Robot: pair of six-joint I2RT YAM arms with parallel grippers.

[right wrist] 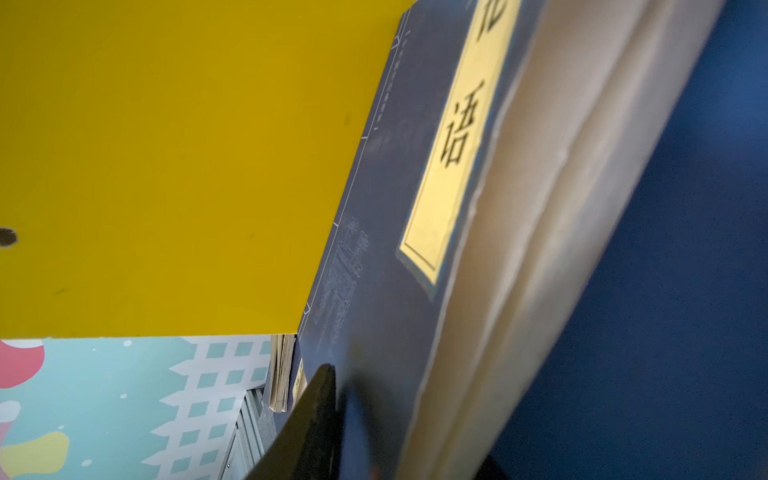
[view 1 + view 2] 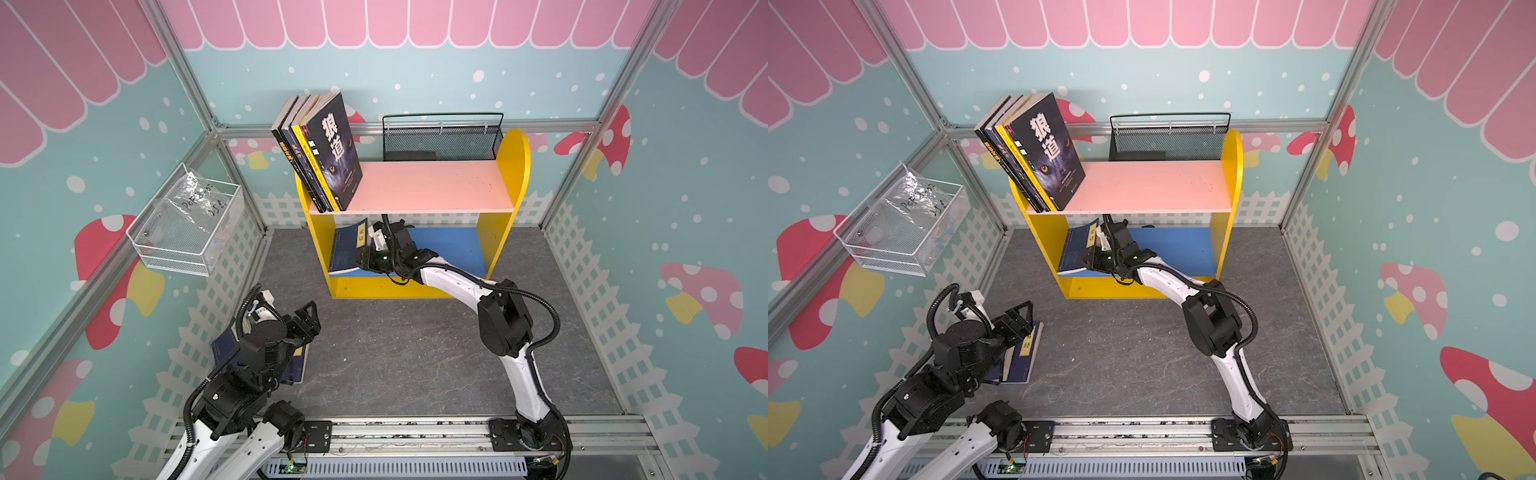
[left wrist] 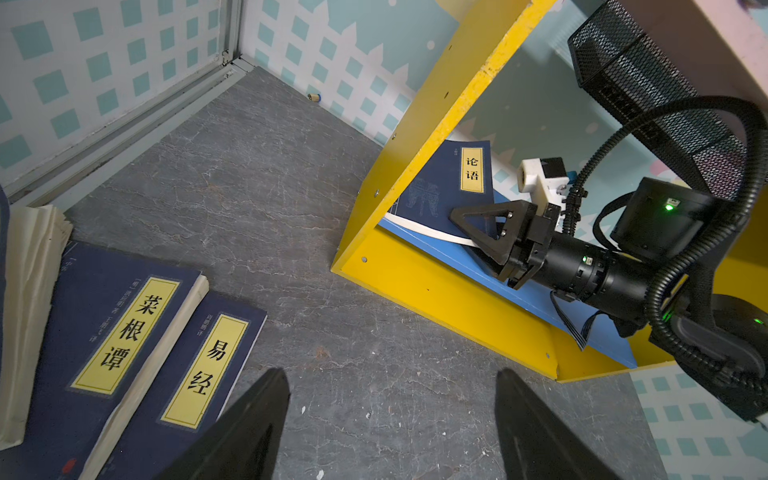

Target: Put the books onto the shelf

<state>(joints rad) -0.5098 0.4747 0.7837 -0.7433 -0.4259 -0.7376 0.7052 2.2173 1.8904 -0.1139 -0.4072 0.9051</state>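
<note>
Gripping navy book (image 2: 345, 249) in right hand (image 2: 363, 255), leaning it on the yellow side of the shelf (image 2: 374, 287) so it stands; holding left hand (image 3: 390, 376) open, empty.

Eyes on your right arm (image 2: 457, 282): glossy white shells on the long links, chunky matte-black housings at every joint, and a ribbed black conduit (image 2: 550, 320) looping alongside. Your left arm (image 2: 266, 345) is the twin, with the same white shells, the same black drums and its own ribbed hose (image 2: 189, 415). Each arm ends in a black base plate (image 2: 505, 434) dotted with screws.

Over to the left wrist view: your right gripper (image 3: 459, 220) wears a hollow black triangular finger (image 3: 478, 243) with two bright screw heads. There's a white printed bracket (image 3: 536, 178) above it, green lights (image 3: 669, 206) on the black housing and a flat ribbon cable (image 3: 569, 322) underneath. Your left gripper (image 3: 390, 374) shows plain black wedge fingers (image 3: 253, 432).
</note>
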